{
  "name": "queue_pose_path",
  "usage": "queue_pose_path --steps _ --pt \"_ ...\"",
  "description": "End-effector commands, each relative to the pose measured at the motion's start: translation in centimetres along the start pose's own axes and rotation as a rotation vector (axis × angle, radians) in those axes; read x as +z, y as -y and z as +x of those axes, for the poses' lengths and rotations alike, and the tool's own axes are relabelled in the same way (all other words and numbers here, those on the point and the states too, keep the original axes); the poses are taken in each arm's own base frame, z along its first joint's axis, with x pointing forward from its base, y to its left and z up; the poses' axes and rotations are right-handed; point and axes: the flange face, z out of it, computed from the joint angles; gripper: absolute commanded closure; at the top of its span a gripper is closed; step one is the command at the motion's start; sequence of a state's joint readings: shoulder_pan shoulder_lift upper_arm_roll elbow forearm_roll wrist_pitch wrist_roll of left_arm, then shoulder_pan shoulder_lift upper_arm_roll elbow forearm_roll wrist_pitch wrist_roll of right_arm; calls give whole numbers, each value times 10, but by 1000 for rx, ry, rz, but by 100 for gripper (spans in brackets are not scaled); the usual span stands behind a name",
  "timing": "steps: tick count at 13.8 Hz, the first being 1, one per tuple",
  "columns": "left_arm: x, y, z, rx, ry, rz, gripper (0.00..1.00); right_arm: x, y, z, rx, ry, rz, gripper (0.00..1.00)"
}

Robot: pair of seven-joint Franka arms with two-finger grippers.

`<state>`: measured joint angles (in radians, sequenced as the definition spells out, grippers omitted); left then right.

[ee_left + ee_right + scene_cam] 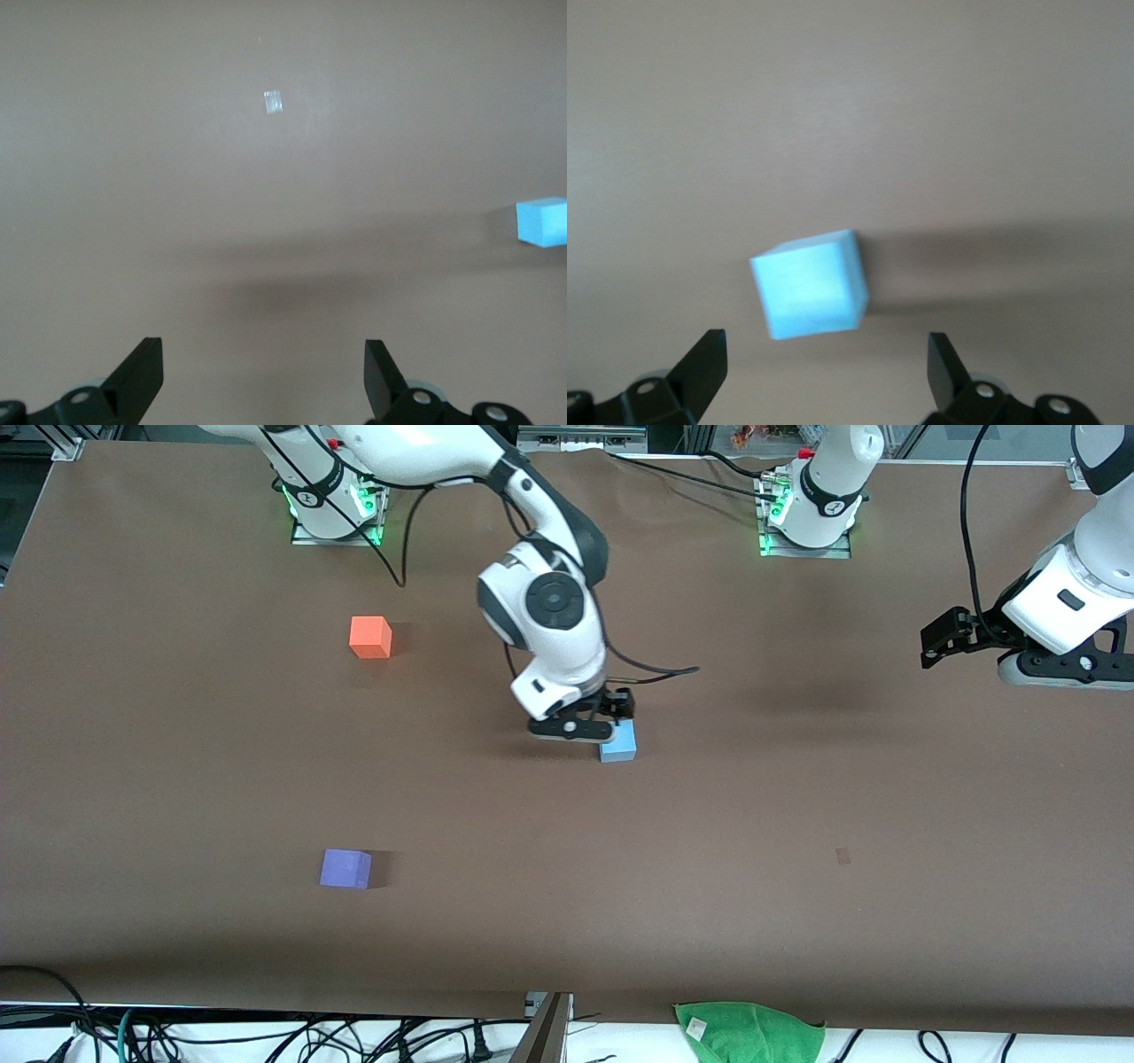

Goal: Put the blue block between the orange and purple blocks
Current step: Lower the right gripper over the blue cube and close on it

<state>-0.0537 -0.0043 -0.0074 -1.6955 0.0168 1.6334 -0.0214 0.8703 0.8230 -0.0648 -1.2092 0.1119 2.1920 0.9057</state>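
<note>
The blue block [618, 744] sits on the brown table near its middle. It also shows in the right wrist view [811, 285] and at the edge of the left wrist view [542, 221]. My right gripper [574, 733] is well above it and open [826, 359]; the block lies below the fingertips, not between them. The orange block [370, 637] is toward the right arm's end, nearer the bases. The purple block [345, 868] is nearer the front camera than the orange one. My left gripper [1059, 671] waits, open and empty [263, 367], over the left arm's end.
A small pale mark [842, 856] is on the table nearer the front camera than the left gripper; it also shows in the left wrist view [274, 102]. A green cloth [749, 1032] and cables lie off the table's front edge.
</note>
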Motion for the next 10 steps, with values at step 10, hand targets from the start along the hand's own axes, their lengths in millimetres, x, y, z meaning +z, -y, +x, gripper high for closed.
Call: queue_pose_path --steps 10 --pt "-1 1 1 5 22 -23 0 106 18 -31 -102 -131 -42 1"
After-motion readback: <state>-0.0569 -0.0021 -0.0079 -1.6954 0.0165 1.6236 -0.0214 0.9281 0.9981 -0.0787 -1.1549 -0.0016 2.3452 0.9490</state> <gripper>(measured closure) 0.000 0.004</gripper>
